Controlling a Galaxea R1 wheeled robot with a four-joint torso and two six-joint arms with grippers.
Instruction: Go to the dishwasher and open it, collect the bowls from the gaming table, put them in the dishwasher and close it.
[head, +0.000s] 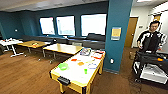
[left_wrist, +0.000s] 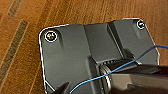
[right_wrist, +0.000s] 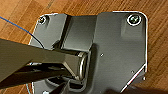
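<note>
Gaming table (head: 75, 75) standing close ahead and near the centre in the head view, long white tabletop with a bright yellow edge, near corner pointing toward the camera, far end reaching toward a teal pillar (head: 117, 32). Bare wooden floor (head: 25, 72) wide open on the near left side of it; narrower strip of floor between its right edge and the pillar. Bowls on the tabletop, counted as far as colours allow: one lime green bowl (head: 63, 66) near the left edge, one orange bowl (head: 80, 63) toward the middle, one blue-rimmed bowl (head: 92, 66) nearer the right edge. Other small coloured things further along the tabletop, too blurred to name or count. Two wooden-topped tables (head: 63, 48) beyond, with a white table (head: 10, 42) at far left by the wall. Three bright windows (head: 65, 25) in the back wall. Person (head: 151, 37) standing at right behind a dark cart (head: 150, 67). Both wrist views looking down past robot parts at wooden floor; state of either hand, spread or pressed together, cannot tell.
</note>
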